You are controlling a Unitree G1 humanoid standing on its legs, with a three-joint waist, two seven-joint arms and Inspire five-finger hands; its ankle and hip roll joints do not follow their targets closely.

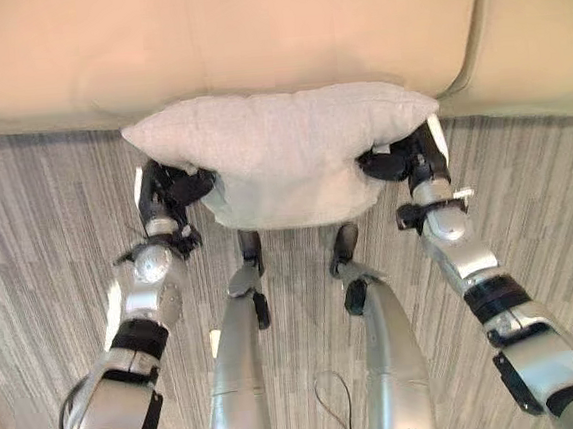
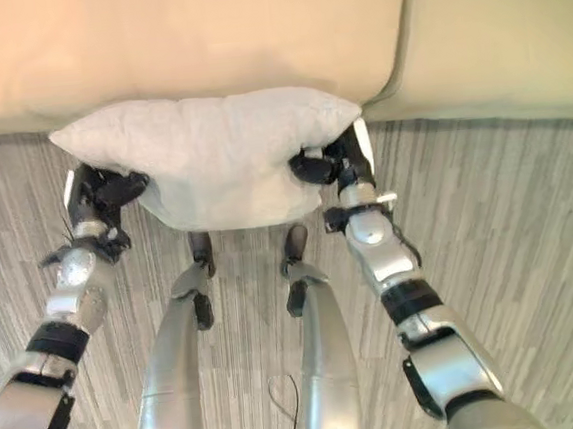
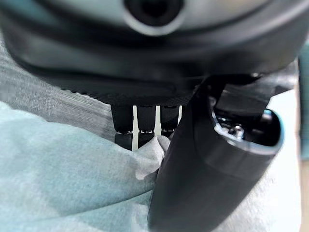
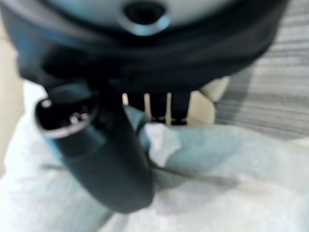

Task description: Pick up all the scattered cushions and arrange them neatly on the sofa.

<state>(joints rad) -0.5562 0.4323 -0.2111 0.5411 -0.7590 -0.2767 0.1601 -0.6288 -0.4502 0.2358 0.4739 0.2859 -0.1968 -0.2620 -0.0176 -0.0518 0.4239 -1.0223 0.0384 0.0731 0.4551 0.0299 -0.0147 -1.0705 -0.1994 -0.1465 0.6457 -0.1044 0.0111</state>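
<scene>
A pale grey cushion (image 1: 281,150) hangs in the air in front of the beige sofa (image 1: 221,39), held from both sides. My left hand (image 1: 169,195) is shut on its left lower edge, and my right hand (image 1: 402,159) is shut on its right lower edge. In the left wrist view the thumb (image 3: 203,174) presses the cloth (image 3: 63,179) against the fingers (image 3: 140,125). The right wrist view shows the thumb (image 4: 101,154) pinching a fold of the cushion (image 4: 207,169) the same way. The cushion's top edge overlaps the sofa seat's front edge.
The sofa's seat cushion runs across the top of the view, with a seam (image 1: 473,48) to a second seat cushion (image 1: 542,32) at the right. Grey striped carpet (image 1: 49,255) covers the floor below and on both sides.
</scene>
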